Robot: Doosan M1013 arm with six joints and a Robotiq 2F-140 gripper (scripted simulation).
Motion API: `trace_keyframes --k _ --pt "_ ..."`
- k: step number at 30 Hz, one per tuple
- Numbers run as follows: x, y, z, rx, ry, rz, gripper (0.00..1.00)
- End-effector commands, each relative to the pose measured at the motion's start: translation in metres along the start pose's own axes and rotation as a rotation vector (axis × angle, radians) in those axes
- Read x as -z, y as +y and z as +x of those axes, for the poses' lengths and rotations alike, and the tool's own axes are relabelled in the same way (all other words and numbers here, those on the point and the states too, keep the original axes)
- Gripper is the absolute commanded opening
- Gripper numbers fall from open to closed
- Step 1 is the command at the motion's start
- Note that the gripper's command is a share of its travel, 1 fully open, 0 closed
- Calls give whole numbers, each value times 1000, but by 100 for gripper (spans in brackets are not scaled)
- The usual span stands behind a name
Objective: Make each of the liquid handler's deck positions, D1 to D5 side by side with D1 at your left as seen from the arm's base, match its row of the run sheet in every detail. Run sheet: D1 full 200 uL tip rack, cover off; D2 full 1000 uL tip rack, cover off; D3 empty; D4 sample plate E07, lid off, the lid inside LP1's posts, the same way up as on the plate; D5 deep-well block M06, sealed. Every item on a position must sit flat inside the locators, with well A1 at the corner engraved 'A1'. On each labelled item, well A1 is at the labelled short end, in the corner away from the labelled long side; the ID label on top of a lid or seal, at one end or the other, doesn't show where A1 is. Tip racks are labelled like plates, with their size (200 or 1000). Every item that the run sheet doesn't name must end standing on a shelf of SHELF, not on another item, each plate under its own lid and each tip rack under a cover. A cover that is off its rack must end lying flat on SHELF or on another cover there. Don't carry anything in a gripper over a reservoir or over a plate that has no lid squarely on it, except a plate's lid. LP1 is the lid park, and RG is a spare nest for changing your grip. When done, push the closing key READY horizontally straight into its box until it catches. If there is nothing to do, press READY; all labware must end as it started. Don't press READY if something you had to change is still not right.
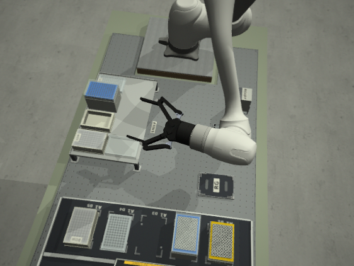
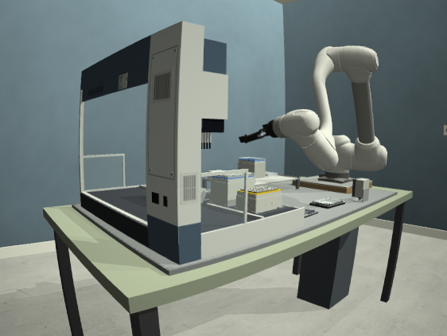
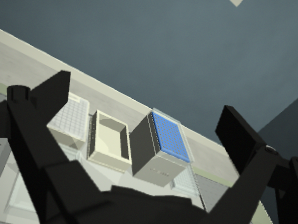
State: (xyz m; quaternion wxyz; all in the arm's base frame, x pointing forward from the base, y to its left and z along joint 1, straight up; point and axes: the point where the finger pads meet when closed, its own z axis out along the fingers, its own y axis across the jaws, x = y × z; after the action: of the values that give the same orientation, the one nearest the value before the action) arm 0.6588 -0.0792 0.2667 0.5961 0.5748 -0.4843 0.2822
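My gripper is open and empty, held level in the air over the near edge of SHELF. On the deck, D5 holds a sealed block and D4 an unlidded plate. D3 is bare. D2 holds a blue-rimmed open tip rack. D1 holds a yellow-rimmed open tip rack. The READY key box stands beside the arm.
SHELF carries a blue-topped tip rack, an open cream box, a deep-well block and two clear flat covers. The RG nest lies on the table. The liquid handler's frame towers over the deck.
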Motion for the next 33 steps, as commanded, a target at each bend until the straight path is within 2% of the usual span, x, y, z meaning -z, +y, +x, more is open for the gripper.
trace_keyframes --k 1,14,16,31,33 --pt "7 -6 3 22 -14 29 79" --pt "54 -48 21 177 -102 219 79" --pt "54 -48 21 177 -102 219 79" --pt "108 -96 41 355 -203 438 79" --pt "108 -96 41 355 -203 438 79"
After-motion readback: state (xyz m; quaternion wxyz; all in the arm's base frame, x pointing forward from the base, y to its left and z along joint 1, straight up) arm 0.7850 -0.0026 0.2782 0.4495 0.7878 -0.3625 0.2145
